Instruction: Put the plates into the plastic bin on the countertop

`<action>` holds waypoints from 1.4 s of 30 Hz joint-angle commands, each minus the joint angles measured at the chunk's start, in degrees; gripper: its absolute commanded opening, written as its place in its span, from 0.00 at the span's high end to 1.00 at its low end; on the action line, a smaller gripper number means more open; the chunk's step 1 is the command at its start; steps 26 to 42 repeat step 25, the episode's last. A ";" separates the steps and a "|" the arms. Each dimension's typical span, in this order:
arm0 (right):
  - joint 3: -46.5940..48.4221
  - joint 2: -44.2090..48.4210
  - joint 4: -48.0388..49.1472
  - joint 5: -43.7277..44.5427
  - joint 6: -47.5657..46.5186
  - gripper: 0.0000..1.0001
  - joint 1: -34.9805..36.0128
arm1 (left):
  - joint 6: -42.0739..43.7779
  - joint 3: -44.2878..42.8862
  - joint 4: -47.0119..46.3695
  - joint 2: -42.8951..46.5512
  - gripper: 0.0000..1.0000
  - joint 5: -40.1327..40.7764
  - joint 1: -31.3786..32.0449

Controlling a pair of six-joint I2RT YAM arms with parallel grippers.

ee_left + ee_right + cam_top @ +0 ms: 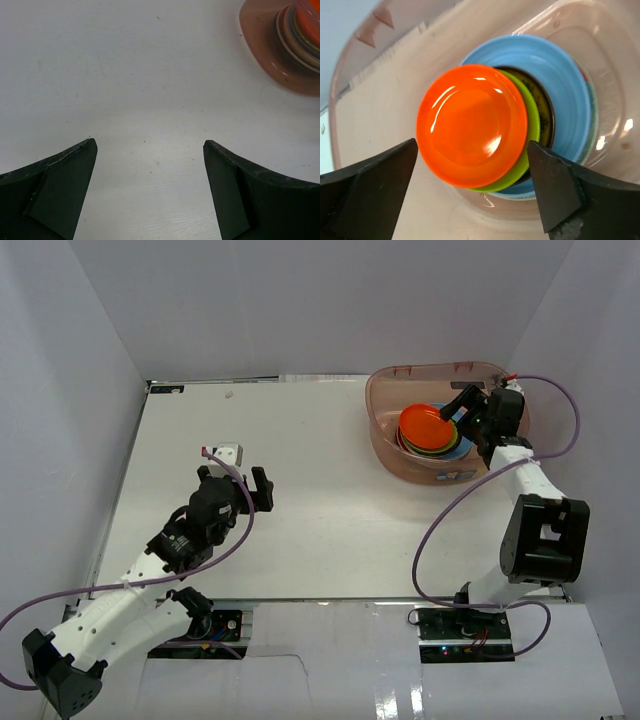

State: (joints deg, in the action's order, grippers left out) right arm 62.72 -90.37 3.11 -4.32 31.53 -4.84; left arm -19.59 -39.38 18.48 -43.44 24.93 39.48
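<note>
**Plates stacked in the bin, both grippers spread wide**

At the lower left of the top view, the left arm reaches up and to the right across the countertop (330, 530). The left gripper (237, 483) sits left of centre with its jaws apart and nothing between them. In the left wrist view the left gripper (150, 145) shows two dark fingers (65, 180) at the bottom corners. Only bare white countertop (150, 75) lies in the gap. A purple cable (60, 595) loops off the arm toward the lower left edge.

The plastic bin (385, 445) stands on the countertop at the upper right of the top view, near the back wall and well apart from the left gripper. It also shows at the upper right corner of the left wrist view, where the plastic bin (260, 45) holds a blurred stack of plates (300, 35).

The plates (428, 428) are stacked inside the bin, near its middle. In the right wrist view an orange plate (472, 125) lies on top, shifted left of the rest. Under it are a green plate (534, 125), then a dark patterned one (546, 112) and a light blue plate (570, 85). More rims at the right edge of the stack are too thin to tell apart.

The right gripper (462, 412) hangs over the bin's right side above the stack. In its wrist view the right gripper (472, 145) has its jaws apart, one finger on each side of the orange plate in the frame. I cannot tell whether they touch it.
</note>
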 commanded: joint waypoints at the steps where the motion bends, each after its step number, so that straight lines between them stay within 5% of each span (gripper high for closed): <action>1: 0.39 8.69 -0.03 6.05 -1.55 0.07 -0.08 | -0.71 -1.41 0.24 -0.07 0.02 0.48 -0.29; 8: -7.59 24.87 -0.56 0.37 -4.46 0.10 1.14 | -3.69 -4.65 -0.29 0.81 0.02 -3.91 -0.37; 10: -10.23 31.26 -1.35 -3.58 -4.90 0.03 2.37 | -4.31 -5.79 -0.90 1.08 0.02 -5.15 -0.37; 11: -13.29 33.57 -1.88 -5.86 -5.16 0.10 4.29 | -4.57 -7.11 -1.16 1.43 0.02 -6.81 -0.37; 16: -20.96 52.46 -3.03 -12.46 -3.15 0.10 9.50 | -5.19 -12.03 -0.20 3.00 0.02 -9.02 -0.37; 21: -22.46 67.84 -8.72 -11.24 -2.44 0.10 9.50 | -6.51 -12.05 3.13 10.37 0.02 -8.32 -0.37; 42: -26.41 71.91 -9.36 -11.50 -2.27 0.10 9.50 | -10.37 -9.06 6.83 14.78 0.02 -4.28 -0.37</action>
